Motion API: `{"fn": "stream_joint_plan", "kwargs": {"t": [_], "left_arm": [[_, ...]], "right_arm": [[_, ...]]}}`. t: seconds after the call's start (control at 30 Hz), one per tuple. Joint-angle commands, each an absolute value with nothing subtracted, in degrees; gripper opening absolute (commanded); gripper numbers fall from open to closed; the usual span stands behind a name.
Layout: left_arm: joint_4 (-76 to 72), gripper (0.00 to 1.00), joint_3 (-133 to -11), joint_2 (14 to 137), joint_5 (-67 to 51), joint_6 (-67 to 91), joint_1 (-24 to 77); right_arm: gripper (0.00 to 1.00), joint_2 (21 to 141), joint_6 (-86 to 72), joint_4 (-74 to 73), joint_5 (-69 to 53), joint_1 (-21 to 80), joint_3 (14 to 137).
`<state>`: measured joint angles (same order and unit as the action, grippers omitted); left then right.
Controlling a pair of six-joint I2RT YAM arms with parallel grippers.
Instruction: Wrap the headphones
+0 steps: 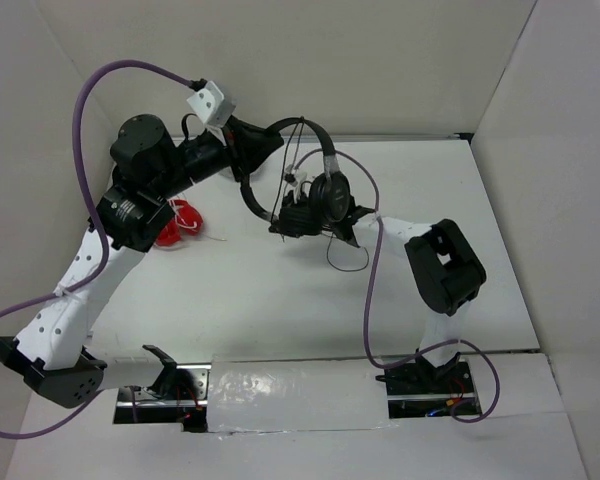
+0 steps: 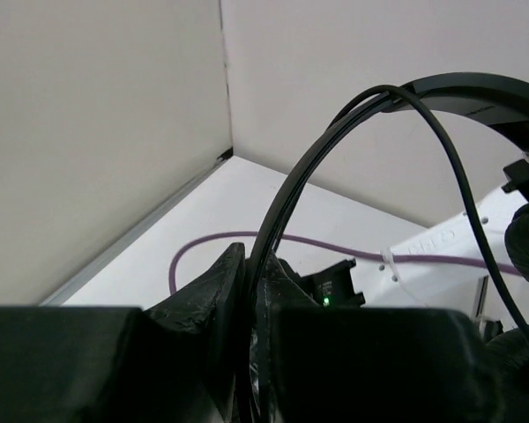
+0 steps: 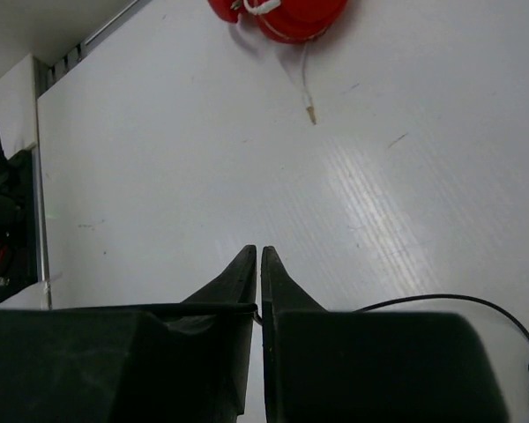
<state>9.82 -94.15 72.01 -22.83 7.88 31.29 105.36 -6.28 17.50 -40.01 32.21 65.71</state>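
Presently headphones [image 1: 325, 190] hang aloft, headband [image 2: 458, 92] clamped in left gripper [image 2: 251, 264], arching toward the nearer right gripper [image 3: 257, 256], whose near-closed jaws seem to pinch the cable [image 3: 441, 300].

The left arm [image 1: 65, 300] has white links dotted with rows of small holes, round black joint housings and a black base. A small white camera block [image 1: 212, 102] is mounted at its wrist. The right arm [image 1: 445, 265] pairs a bulky black joint with slim white links. A purple cable [image 1: 90, 90] loops along each arm. The left hand [image 2: 254, 264] and right hand [image 3: 257, 256] end in black, rough-surfaced fingers that taper to points.
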Motion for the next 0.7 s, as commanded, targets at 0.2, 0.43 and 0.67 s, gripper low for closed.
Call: {"fn": "stream_joint_plan", "kwargs": {"t": [0.2, 0.43, 0.67], "left_arm": [[8.61, 0.0, -101.42, 71.63, -11.88, 9.23, 31.11], [7.3, 0.0, -104.06, 74.87, -2.39, 7.39, 30.94], [4.12, 0.0, -105.99, 81.2, 14.49, 8.34, 27.69]], "right_arm": [[0.13, 107.32, -8.52, 25.48, -42.8, 35.77, 62.24], [0.0, 105.73, -10.89, 31.1, -43.77, 37.44, 49.51], [0.0, 96.43, -11.69, 29.72, -35.61, 43.92, 38.94]]}}
